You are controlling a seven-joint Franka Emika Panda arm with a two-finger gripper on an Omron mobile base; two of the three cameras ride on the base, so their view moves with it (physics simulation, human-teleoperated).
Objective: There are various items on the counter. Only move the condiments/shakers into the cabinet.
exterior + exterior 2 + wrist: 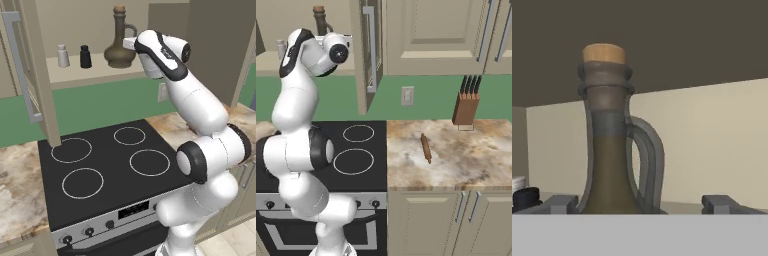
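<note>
The corked jug is standing upright on the inner shelf of the open wall cupboard, with the black shaker and the pale grey shaker sitting apart to its left on the same shelf. The end effector is facing the jug at shelf height, its two fingertips spread wide on either side of the jug's lower body with a clear gap only on the right, so it is holding nothing. The arm's wrist is hanging just beside the jug at the cupboard mouth.

All three condiments appear to be sitting in the cupboard already, so the task looks close to finished. The rolling pin and knife block are lying and standing on the marbled counter, where they belong.

The jug looks rigid, glazed and probably slippery, heavier than the shakers and bottom-heavy despite its tall neck. The broad lower body is offering the steadiest hold; the thin looped handle and cork would be poor places to pinch. A sideways nudge could be tipping it.
</note>
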